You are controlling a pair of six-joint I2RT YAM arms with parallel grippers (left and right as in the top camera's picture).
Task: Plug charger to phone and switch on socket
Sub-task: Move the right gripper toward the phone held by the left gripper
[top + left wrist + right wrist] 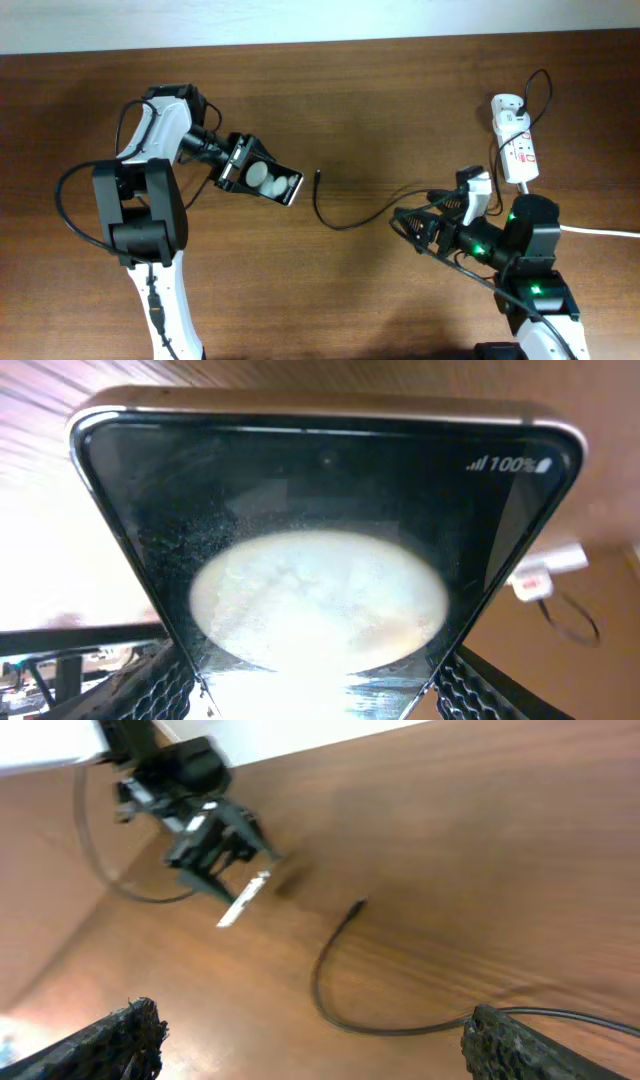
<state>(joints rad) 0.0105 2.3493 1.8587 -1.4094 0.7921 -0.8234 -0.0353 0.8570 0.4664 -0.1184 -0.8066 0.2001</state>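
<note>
- Dark brown wooden tabletop [380, 90] fills the view, with a strip of pale wall along its far edge; little else lies on the wood.
- Left gripper [243, 167] is clenched on one short end of the flat black glossy smartphone [275, 182], a finger [165, 685] on either side. The phone is tilted, its reflective face turned towards the wrist camera.
- The phone's long axis runs from that gripper out towards the robot's right, so the free short end faces the small black plug tip [317, 174] of the long thin black charger cable [335, 222].
- Plug tip and phone edge are just beside each other but apart; nothing is plugged in yet.
- From the tip, the cable curves on the wood towards the right gripper [408, 230], whose fingers [110, 1040] are spread wide and grasp nothing.
- My reading: the right arm is nearer the cable, so it has to pick up the plug end and line it up with the phone's long axis.
- The small white power strip with red markings [515, 145] lies beyond the right arm, well apart from the phone; I cannot tell its switch position.
</note>
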